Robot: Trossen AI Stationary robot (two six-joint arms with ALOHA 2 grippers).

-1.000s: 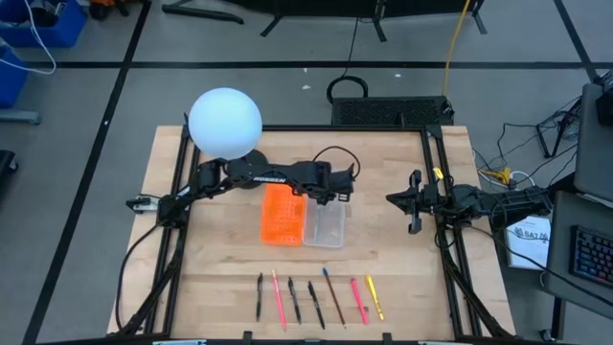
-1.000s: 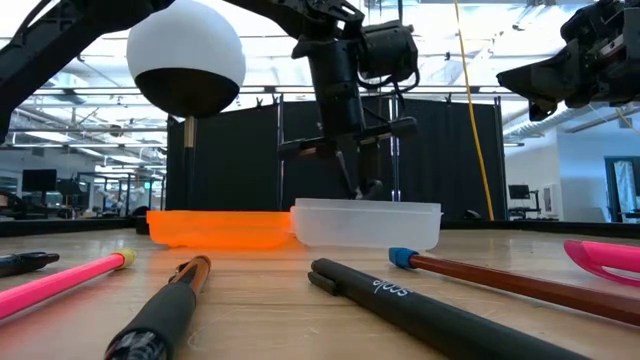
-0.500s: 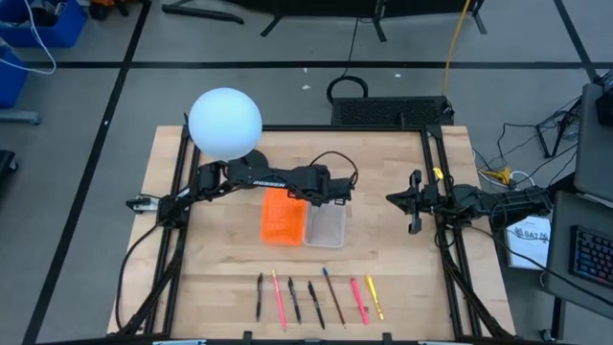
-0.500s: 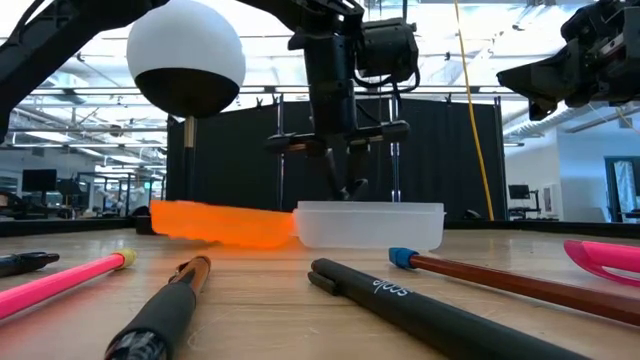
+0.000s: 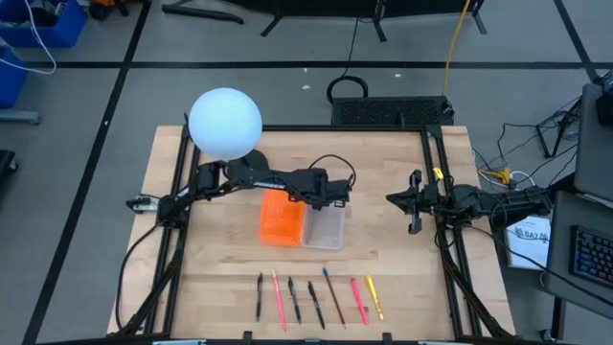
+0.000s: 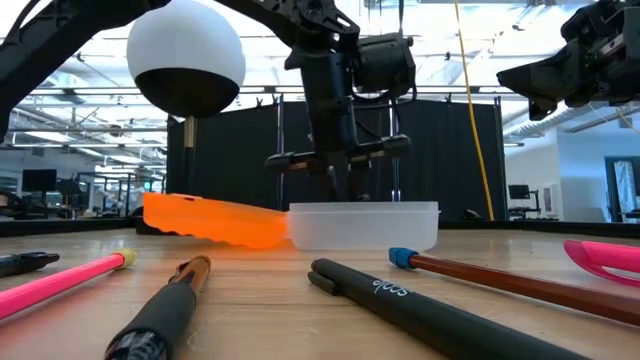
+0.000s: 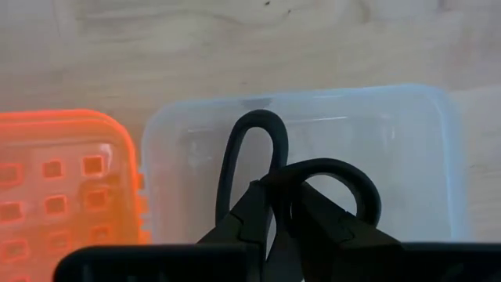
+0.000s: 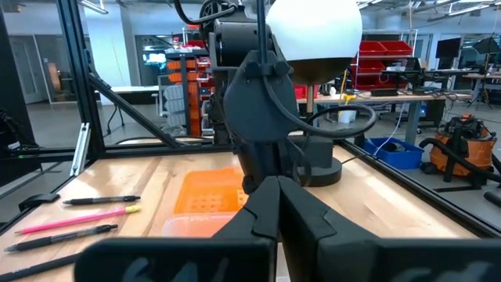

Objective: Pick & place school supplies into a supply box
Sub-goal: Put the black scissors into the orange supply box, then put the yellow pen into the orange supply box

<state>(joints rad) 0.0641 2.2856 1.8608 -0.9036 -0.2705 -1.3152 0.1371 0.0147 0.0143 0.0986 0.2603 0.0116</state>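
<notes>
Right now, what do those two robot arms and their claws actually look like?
Both arms are dark, nearly black, built from jointed segments. The left arm bears small white lettering and a black cable looping near its wrist. Each ends in a claw of two slim, tapering black fingers: the left claw, the right claw.
</notes>
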